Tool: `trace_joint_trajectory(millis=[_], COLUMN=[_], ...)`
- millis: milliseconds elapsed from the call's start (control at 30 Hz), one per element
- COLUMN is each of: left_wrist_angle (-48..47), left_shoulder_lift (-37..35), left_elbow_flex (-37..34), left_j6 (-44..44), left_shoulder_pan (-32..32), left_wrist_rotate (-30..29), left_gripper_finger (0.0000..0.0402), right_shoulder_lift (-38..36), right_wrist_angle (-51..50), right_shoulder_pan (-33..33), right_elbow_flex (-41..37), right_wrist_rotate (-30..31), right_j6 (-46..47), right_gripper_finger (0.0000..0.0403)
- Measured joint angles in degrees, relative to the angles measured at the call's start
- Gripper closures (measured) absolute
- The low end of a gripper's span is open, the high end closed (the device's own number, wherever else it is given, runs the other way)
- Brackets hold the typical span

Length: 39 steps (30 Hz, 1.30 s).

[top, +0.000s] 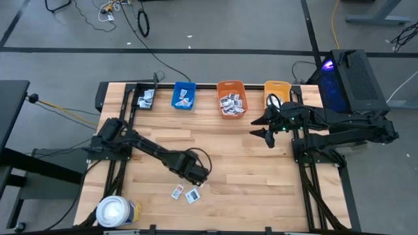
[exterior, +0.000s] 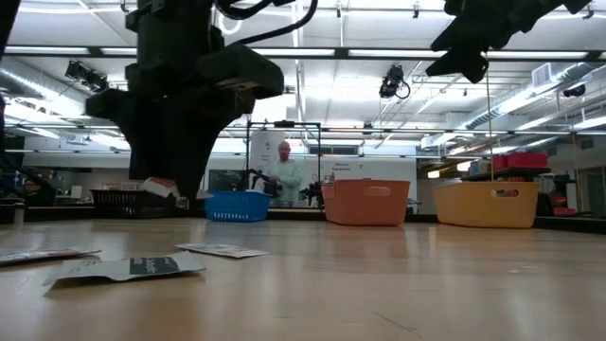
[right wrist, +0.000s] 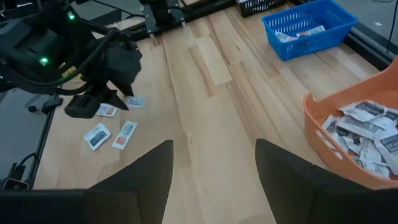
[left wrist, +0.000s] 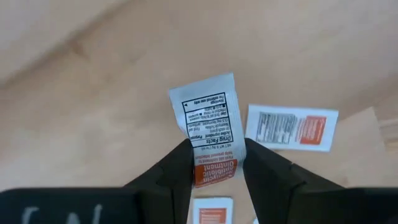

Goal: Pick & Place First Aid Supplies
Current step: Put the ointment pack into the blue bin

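- The left gripper (left wrist: 211,163) is clamped on one small white packet (left wrist: 208,134) with orange print. The left wrist view shows this best — the packet stands between the two dark fingers (left wrist: 177,168), above the wooden table (left wrist: 93,74).
- The high view shows where that is: the left gripper (top: 198,175) hangs near the 6 o'clock side of the table (top: 235,150).
- Two more loose packets (top: 185,194) lie flat on the wood just beside it, toward 6 o'clock. The right wrist view shows a few (right wrist: 112,134) there, lying close together.
- The low view shows the held packet (exterior: 163,188) up in the air, off the table — the high view cannot show that.
- The right gripper (top: 267,127) waits near 2 o'clock, by the bins. Its jaws are apart and hold nothing; its wrist view shows bare table between the fingers (right wrist: 149,177).
- At 12 o'clock stand a blue bin (top: 184,95), an orange bin (top: 231,98) and a yellow bin (top: 277,92). The orange one holds many packets.
- A big white-lidded tub (top: 117,211) sits near 7 o'clock.
- Only the low view shows a person (exterior: 284,175) far behind the table.
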Motion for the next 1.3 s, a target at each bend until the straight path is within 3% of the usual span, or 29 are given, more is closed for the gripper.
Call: trace_joint_trajectory(millis=[333,800,1300], left_wrist_angle=[-10.4,-18.9,-17.7], left_shoulder_lift=[-0.1,-0.2,-0.2], left_elbow_flex=[6.0,13.1,15.2], left_j6=[11.0,33.8,53.4], left_shoulder_pan=[7.9,26.7,50.0], left_wrist_rotate=[-1.5,-7.4,-8.4], left_gripper_finger=[0.0264,0.0264,0.0275], right_shoulder_lift=[0.0,0.0,0.0], right_wrist_angle=[1.1,1.2,4.1], right_shoulder_pan=[0.0,0.0,0.0], right_elbow_flex=[0.0,0.0,0.0], right_wrist_rotate=[0.0,0.1,0.2], right_j6=[-0.1,0.5,1.0], right_gripper_finger=[0.0174,0.0174,0.0174])
